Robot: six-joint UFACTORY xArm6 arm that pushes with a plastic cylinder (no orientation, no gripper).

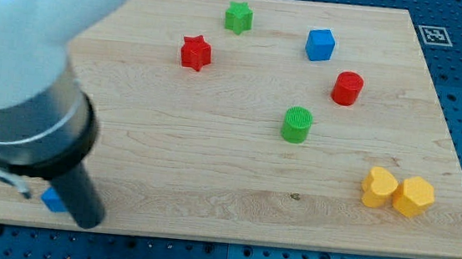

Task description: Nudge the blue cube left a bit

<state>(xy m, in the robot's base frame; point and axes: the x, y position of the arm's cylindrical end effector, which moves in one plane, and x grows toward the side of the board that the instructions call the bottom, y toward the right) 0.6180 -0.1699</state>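
The blue cube [321,44] sits near the view's top right on the wooden board [211,161]. A red cylinder [347,88] lies just below and right of it. My arm fills the view's left side, and the dark rod comes down at the bottom left. My tip [89,222] is at the board's bottom-left corner, far from the blue cube. A small blue block [53,201] is partly hidden just left of the rod; its shape cannot be made out.
A green star [238,17] sits at top centre, a red star [195,52] below and left of it. A green cylinder [296,124] stands mid-board. A yellow heart [378,188] and a yellow hexagon [414,196] touch at the bottom right.
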